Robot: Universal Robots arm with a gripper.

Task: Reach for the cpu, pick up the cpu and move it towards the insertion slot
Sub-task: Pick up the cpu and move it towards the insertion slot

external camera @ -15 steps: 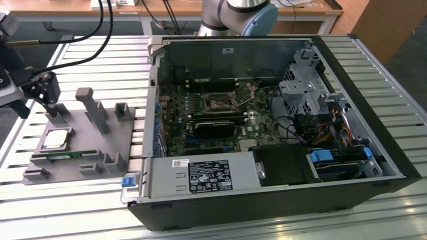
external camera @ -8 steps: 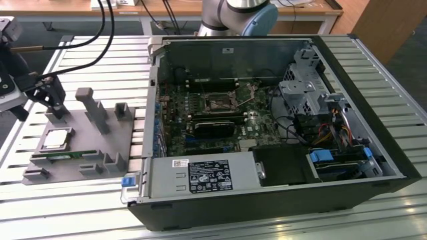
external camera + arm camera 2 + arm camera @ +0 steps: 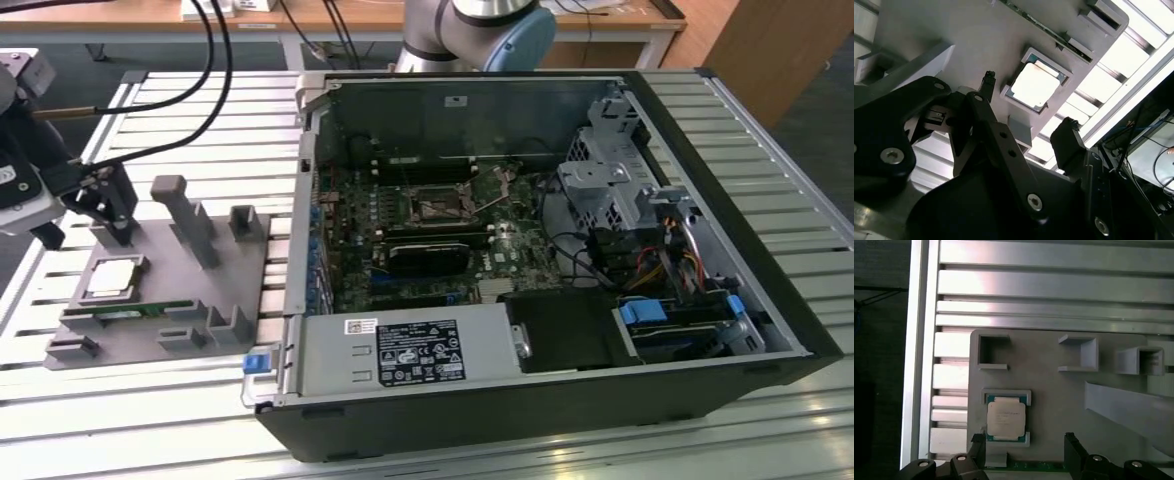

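Gripper [image 3: 1024, 440] hangs wide and empty over the grey fixture plate [image 3: 1054, 400], where the cpu [image 3: 1005, 417] lies in its nest, nearer one finger. A good reach would centre both fingers about the chip and stay level. On the plate: one cpu, one green memory stick [image 3: 114, 313]. Well apart from the plate: one insertion slot [image 3: 441, 208].

Robotics lab — open PC case [image 3: 534, 415], slatted bench [image 3: 134, 420] (cables [image 3: 214, 60] behind).

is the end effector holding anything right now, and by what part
Nothing is held. The end effector is open over the cpu, which lies in its pocket on the grey tray.
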